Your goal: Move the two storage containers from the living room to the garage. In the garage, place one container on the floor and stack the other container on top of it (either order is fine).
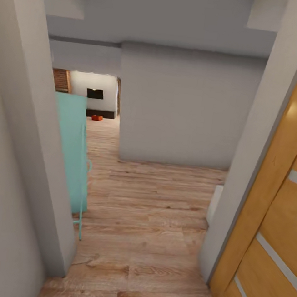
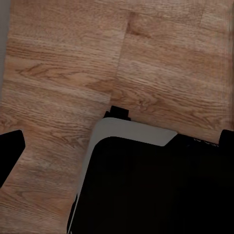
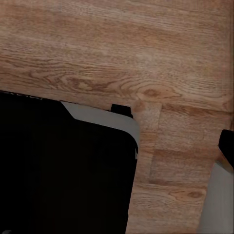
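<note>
Far down the hallway in the head view, the living room opens with its black TV, dark low bench and brick fireplace. One small orange-red storage container sits on the wood floor in front of the bench. The garage and its floor are out of view. My left gripper hangs over the wood planks above my dark base, open, with black fingertips at the view's edges. My right gripper is likewise open and empty, with one fingertip showing.
I am in a narrow doorway between a grey wall edge and a grey jamb with an open wooden door. A teal folded ironing board stands upright on the hallway's left. A grey wall blocks straight ahead, and the passage runs on to its left.
</note>
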Available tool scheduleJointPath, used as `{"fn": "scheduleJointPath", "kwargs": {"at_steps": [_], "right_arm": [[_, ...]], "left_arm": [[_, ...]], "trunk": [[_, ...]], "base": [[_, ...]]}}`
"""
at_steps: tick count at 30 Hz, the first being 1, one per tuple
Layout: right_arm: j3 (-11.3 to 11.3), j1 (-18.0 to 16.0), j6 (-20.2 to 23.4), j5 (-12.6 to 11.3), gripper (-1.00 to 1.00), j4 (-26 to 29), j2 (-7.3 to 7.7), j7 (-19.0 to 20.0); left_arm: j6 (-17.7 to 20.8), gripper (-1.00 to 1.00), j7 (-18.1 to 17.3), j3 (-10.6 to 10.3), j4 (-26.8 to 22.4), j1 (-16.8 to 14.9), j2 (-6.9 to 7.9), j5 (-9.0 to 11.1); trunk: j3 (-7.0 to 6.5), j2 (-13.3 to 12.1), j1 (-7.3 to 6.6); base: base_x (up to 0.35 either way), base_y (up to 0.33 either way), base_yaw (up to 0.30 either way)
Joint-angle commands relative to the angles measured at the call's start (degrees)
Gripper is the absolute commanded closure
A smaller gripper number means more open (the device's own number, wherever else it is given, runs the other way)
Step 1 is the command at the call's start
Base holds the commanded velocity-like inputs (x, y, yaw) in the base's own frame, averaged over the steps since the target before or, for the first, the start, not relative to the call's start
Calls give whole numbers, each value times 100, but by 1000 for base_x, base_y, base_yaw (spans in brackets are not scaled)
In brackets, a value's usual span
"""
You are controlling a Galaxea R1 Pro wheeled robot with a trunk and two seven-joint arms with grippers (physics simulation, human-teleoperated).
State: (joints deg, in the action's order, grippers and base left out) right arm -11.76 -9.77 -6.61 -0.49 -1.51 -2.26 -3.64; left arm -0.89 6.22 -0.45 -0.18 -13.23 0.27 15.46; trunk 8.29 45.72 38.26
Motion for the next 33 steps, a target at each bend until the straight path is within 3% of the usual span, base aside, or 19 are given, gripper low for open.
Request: {"fn": "scheduleJointPath", "kwargs": {"at_steps": [1,33], "right_arm": [[-37,-8,-27,-5,-100,-16,-3,-23],[-45,-8,-25,-3,-100,-16,-3,-25]], "left_arm": [[-9,-100,11,-7,1,-4,0,27],[-13,-100,11,-7,9,-4,0,45]], "trunk": [[8,6,4],[8,6,4]], "base": [[321,-81,0],[322,-10,0]]}}
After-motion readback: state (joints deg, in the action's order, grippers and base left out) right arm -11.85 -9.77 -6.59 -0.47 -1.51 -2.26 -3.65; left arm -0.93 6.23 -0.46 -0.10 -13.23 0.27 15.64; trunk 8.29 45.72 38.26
